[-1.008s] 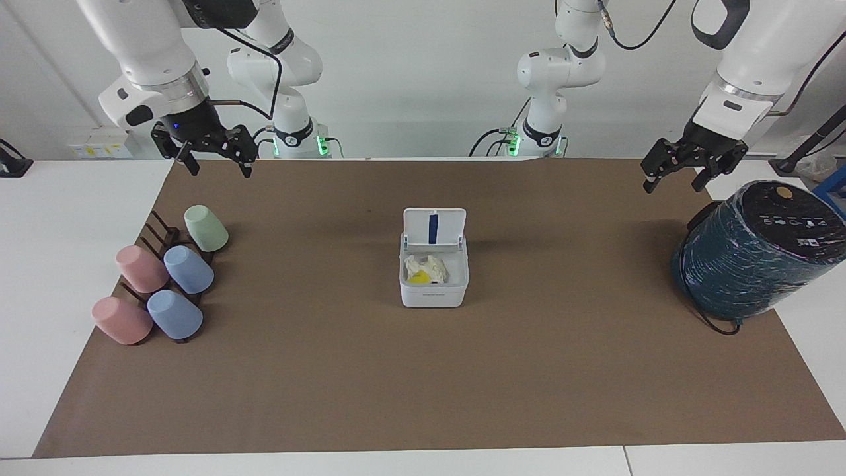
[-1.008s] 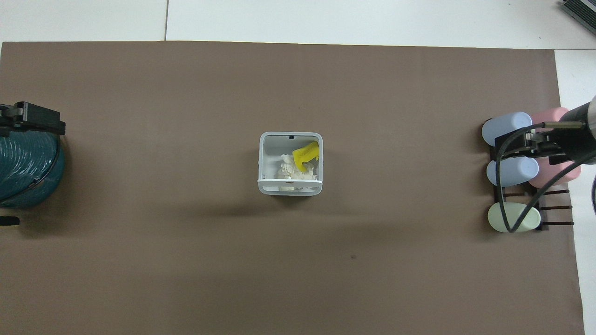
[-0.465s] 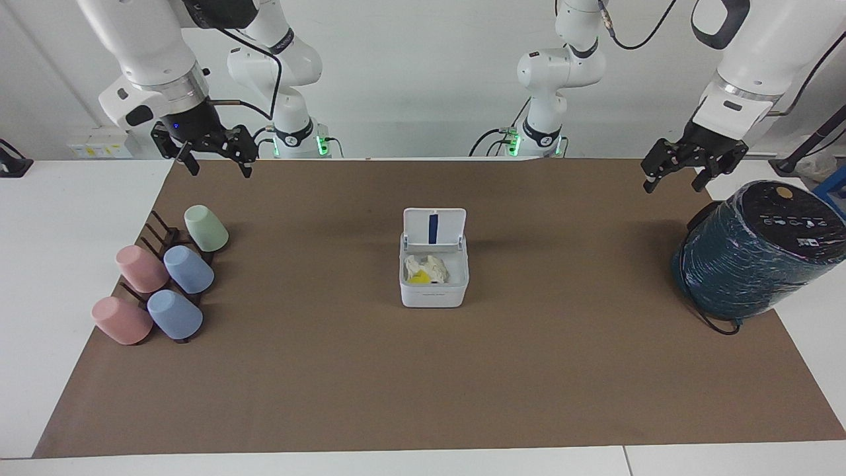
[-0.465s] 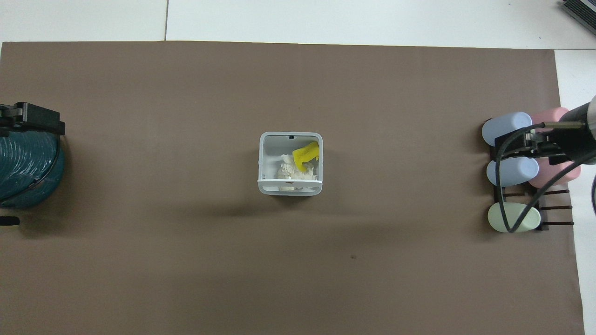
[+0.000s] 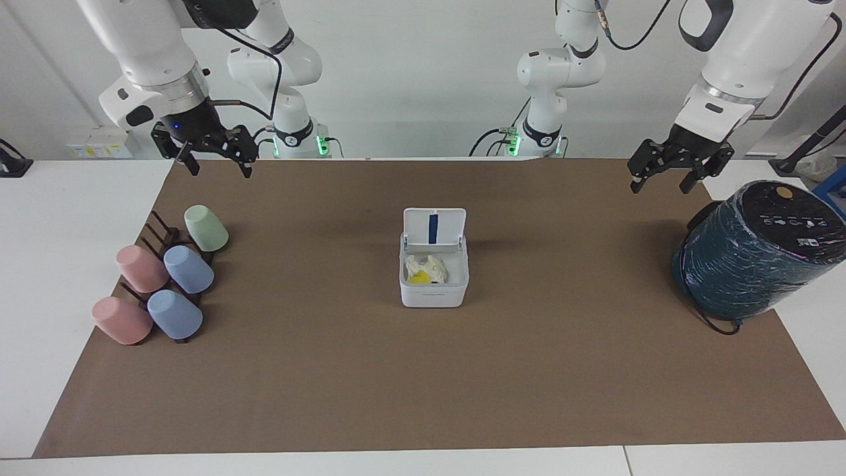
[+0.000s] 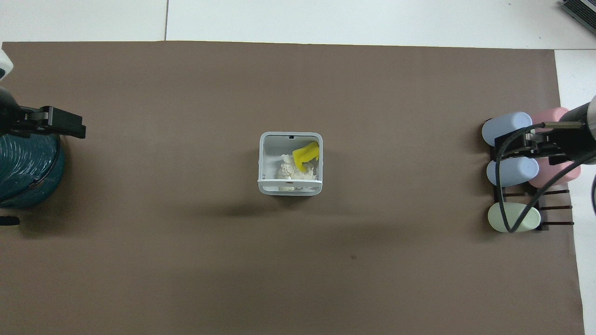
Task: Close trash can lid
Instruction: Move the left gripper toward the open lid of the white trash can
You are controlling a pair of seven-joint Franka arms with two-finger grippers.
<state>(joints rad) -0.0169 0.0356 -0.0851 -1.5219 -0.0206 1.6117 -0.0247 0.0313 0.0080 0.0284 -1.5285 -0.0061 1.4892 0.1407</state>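
Note:
The white trash can (image 5: pixel 433 287) stands at the middle of the brown mat, and it also shows in the overhead view (image 6: pixel 262 160). Its lid (image 5: pixel 434 227) stands upright on the robots' side, blue stripe facing out; from overhead the lid (image 6: pixel 289 181) is edge-on. Crumpled white paper and a yellow scrap (image 6: pixel 306 155) lie inside. My left gripper (image 5: pixel 659 184) is open in the air over the mat beside the teal cylinder, well apart from the can. My right gripper (image 5: pixel 222 170) is open in the air over the mat's corner near the cup rack, waiting.
A large dark teal wrapped cylinder (image 5: pixel 753 258) with a black top stands at the left arm's end of the table. A dark rack with several pastel cups (image 5: pixel 165 277) lies at the right arm's end. The mat around the can is bare.
My left gripper has moved a little away from the teal cylinder toward the middle of the table. The right arm, the can and the lid have not moved.

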